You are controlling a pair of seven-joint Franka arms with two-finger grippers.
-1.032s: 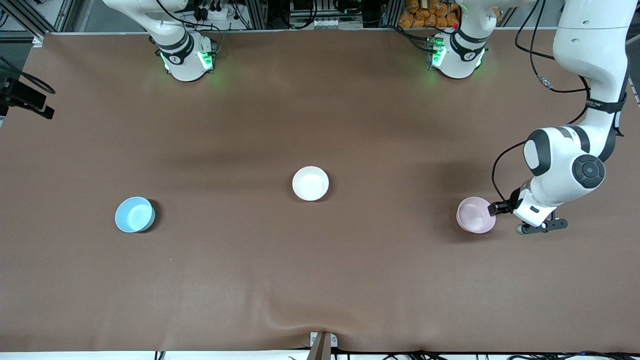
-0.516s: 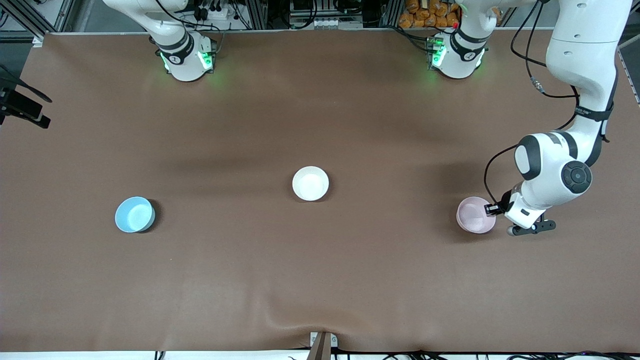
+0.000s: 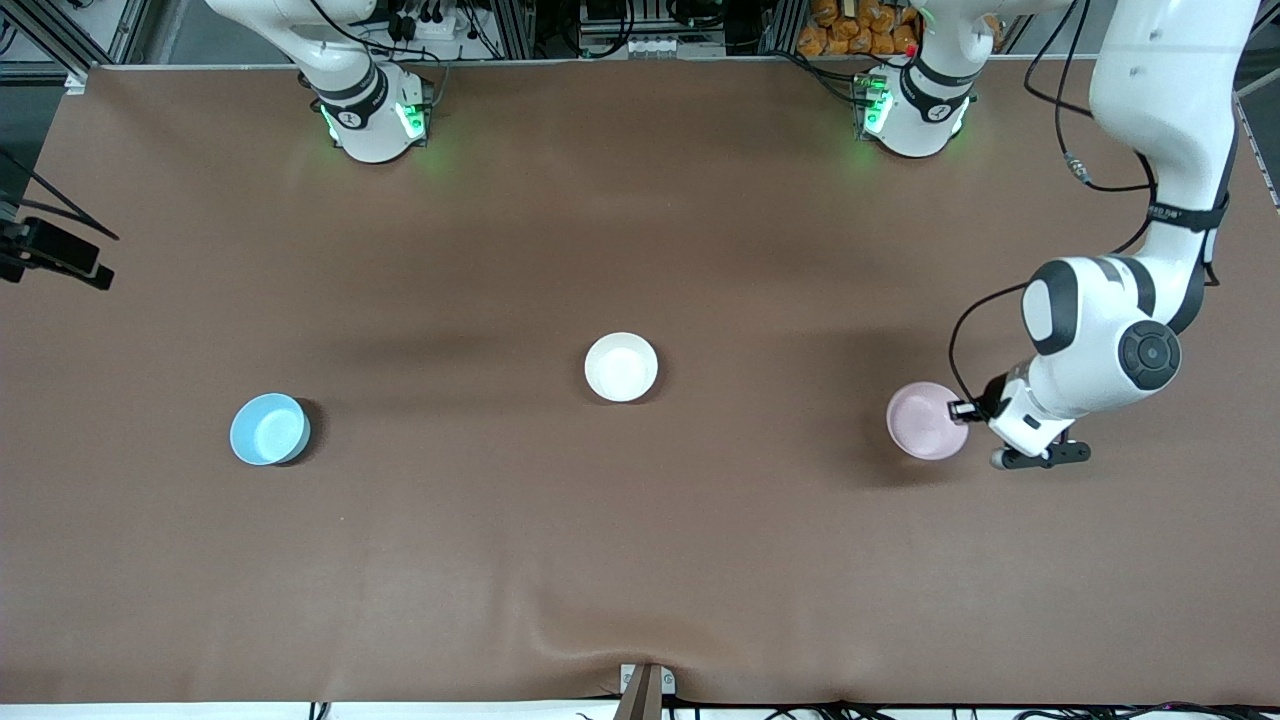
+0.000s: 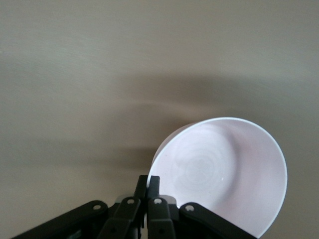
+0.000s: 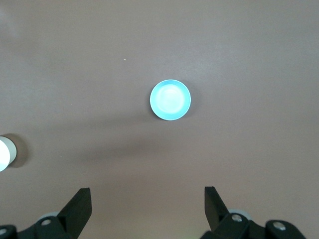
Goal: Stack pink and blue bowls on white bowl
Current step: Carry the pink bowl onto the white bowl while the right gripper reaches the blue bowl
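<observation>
My left gripper (image 3: 962, 409), at the right of the front view, is clamped shut on the rim of the pink bowl (image 3: 925, 421), which hangs lifted above the brown table (image 3: 640, 560) toward my left arm's end. In the left wrist view the two fingers (image 4: 148, 185) meet on the rim at the lower centre of the frame, and the pink bowl (image 4: 222, 174) fills the lower right with its shadow thrown on the cloth above it.

The white bowl (image 3: 621, 367) sits at the centre of the front view, well apart from both others. The blue bowl (image 3: 269, 428) rests at the lower left of that frame, toward my right arm's end and slightly nearer the front camera than the white one.

My right arm waits high up; its gripper (image 5: 147, 209) is spread wide and empty at the bottom of the right wrist view, over the blue bowl (image 5: 170, 100) at mid-frame, with the white bowl (image 5: 6, 153) cut off at the frame's left edge.
</observation>
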